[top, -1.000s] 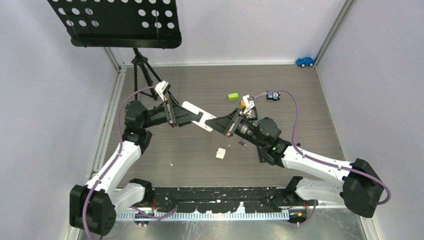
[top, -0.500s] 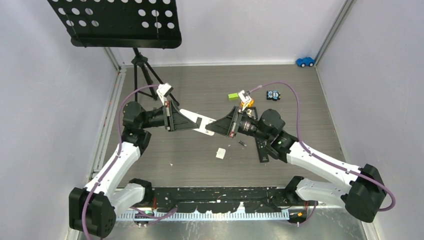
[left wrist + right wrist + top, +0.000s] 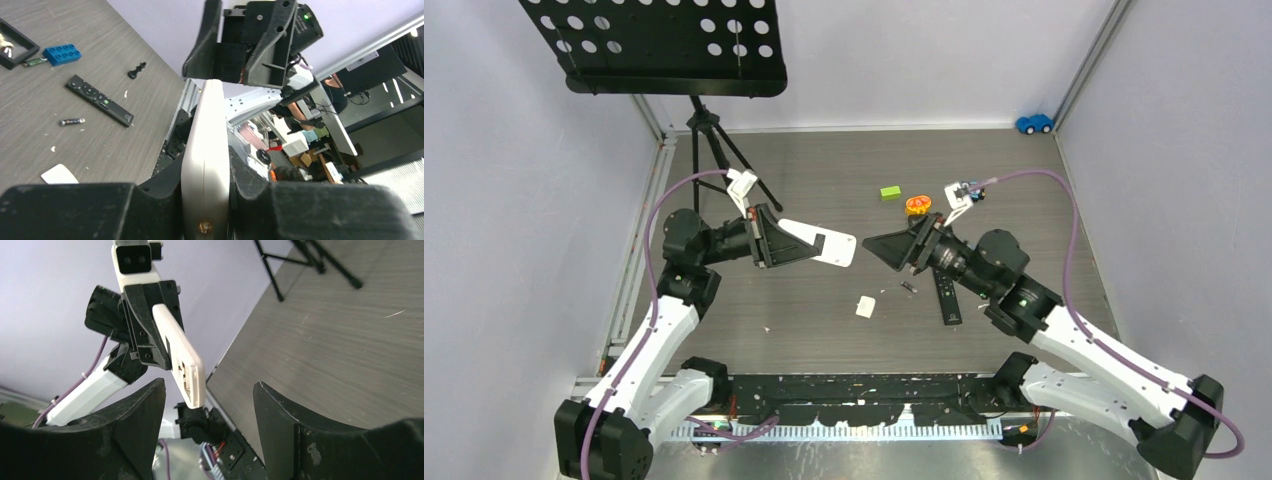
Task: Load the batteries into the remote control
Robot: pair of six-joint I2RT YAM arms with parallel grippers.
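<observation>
My left gripper (image 3: 769,238) is shut on the white remote control (image 3: 819,243) and holds it in the air, its free end pointing right. In the left wrist view the remote control (image 3: 206,150) sits edge-on between the pads. My right gripper (image 3: 876,243) is open, facing that free end with a small gap and nothing between its fingers. The right wrist view shows the remote control (image 3: 181,357) ahead of the open right gripper (image 3: 207,390), a recess showing in its face. One dark slim battery (image 3: 908,287) lies on the table, also in the left wrist view (image 3: 71,121).
A black remote (image 3: 947,298) lies right of the battery. A small white piece (image 3: 865,306) lies nearer the arms. Further back are a green block (image 3: 890,193), an orange round object (image 3: 918,204), a blue toy car (image 3: 1034,123) and a music stand's tripod (image 3: 714,140).
My right gripper has opened, let go of the remote control's end and drawn back to the right. The left gripper closed on the remote control and keeps it lifted.
</observation>
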